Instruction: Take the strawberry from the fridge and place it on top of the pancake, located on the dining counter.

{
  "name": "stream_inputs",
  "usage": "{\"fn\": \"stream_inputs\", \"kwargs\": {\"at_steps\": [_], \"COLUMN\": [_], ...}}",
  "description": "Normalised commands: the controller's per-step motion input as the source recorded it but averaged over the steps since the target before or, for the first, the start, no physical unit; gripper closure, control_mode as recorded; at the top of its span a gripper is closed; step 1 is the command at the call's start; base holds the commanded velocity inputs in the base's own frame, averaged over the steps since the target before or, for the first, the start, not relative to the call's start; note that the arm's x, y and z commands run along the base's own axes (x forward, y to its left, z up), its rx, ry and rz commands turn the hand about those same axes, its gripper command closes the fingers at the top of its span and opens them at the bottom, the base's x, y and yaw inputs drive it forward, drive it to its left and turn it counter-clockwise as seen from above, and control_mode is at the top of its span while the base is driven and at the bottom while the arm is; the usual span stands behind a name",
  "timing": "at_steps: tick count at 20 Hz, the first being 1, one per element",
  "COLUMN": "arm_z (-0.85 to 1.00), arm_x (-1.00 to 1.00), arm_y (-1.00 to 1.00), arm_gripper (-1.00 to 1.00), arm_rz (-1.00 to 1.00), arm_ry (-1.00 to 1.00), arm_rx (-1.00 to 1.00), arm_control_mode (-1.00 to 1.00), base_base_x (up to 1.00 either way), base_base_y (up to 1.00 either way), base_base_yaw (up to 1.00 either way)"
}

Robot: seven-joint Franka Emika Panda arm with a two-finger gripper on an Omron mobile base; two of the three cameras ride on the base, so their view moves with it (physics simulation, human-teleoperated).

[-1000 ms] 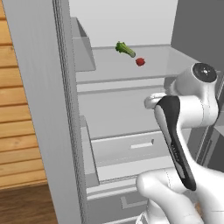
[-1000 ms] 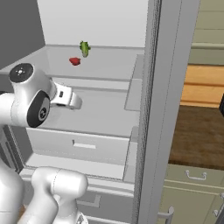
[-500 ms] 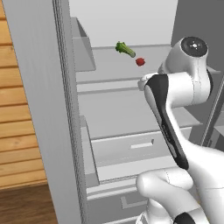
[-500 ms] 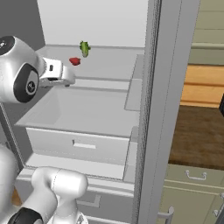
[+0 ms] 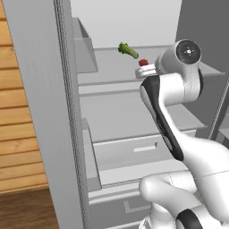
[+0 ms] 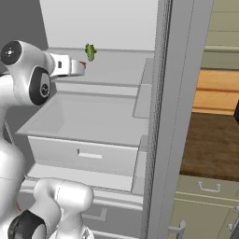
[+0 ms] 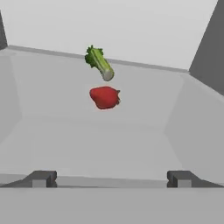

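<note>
On the pale upper shelf (image 7: 57, 131) of the open fridge (image 5: 44, 112), the strawberry (image 7: 104, 97) lies toward the back edge, just in front of a green leafy vegetable (image 7: 99, 63) that sits nearer the rear wall; from the hand view the two look close together but apart. The robot's end effector (image 7: 111, 178) faces the fruit from the shelf's front edge with its jaws spread wide and nothing between them, its dark fingertips (image 7: 40, 178) standing clear of the strawberry on either side of the view.

From the left base view, the white arm (image 5: 179, 89) reaches up into the fridge, and the strawberry (image 5: 143, 62) shows just beyond the wrist, with the vegetable (image 5: 128, 50) behind it and to the left. From the right base view, the end effector (image 6: 79, 67) points along the shelf toward the vegetable (image 6: 90, 51), and a small red patch at its tip may be the strawberry, though that cannot be told for sure. Below the shelf, a pale drawer (image 6: 84, 151) sits closed inside the fridge, its slot handle facing the base. Beside the fridge on the left, wooden panelling (image 5: 18, 147) covers the wall.
</note>
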Motion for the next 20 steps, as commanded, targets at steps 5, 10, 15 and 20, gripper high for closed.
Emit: {"fn": "stream_inputs", "kwargs": {"at_steps": [5, 10, 15, 20], "arm_z": [0.31, 0.28, 0.04, -0.11], "arm_x": [0.54, 0.36, 0.28, 0.22], "arm_y": [0.0, 0.0, 0.0, 0.0], "arm_gripper": [-1.0, -1.0, -1.0, -1.0], "arm_rz": [-0.01, -0.01, 0.0, 0.0], "arm_ry": [0.02, 0.25, 0.05, -0.01], "arm_rx": [0.03, 0.1, 0.03, 0.0], "arm_control_mode": [-1.0, -1.0, -1.0, -1.0], "base_base_x": [0.0, 0.0, 0.0, 0.0], "base_base_y": [0.0, 0.0, 0.0, 0.0], "base_base_yaw": [0.0, 0.0, 0.0, 0.0]}}
